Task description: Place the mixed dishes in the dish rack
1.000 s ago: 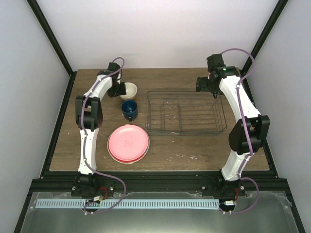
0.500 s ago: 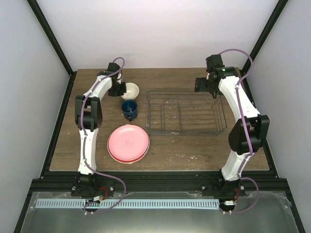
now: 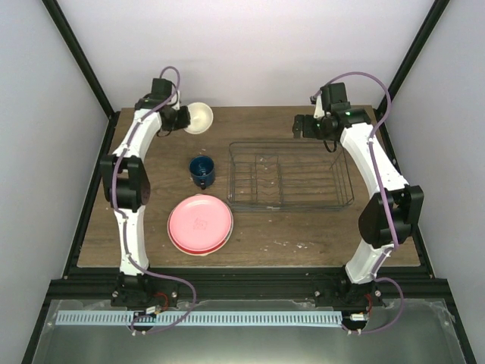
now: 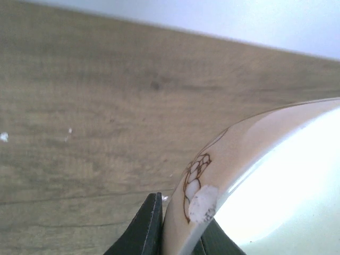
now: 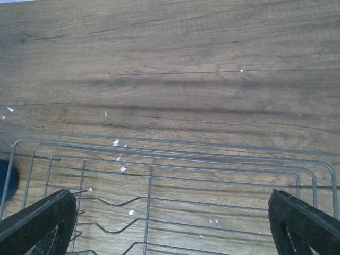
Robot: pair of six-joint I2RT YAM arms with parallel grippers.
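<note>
The left tool is nearly closed, its two dark fingers pinching the rim of the small cream bowl, one finger on the outside and one on the inside. The bowl sticks out to the right of the tool, tipped so its pale inside faces up toward the overhead camera, and a brown line drawing shows on its outer wall just above the grip. Below the tool, toward the arm bases, the dark blue mug sits on the table, and nearer again lies the pink plate with another plate's edge showing under it. The right tool is spread wide and holds nothing. It hangs over the far side of the wire dish rack, whose far rim and dividers show between its fingers. The rack has no dishes in it. White specks dot the wood around the rack.
</note>
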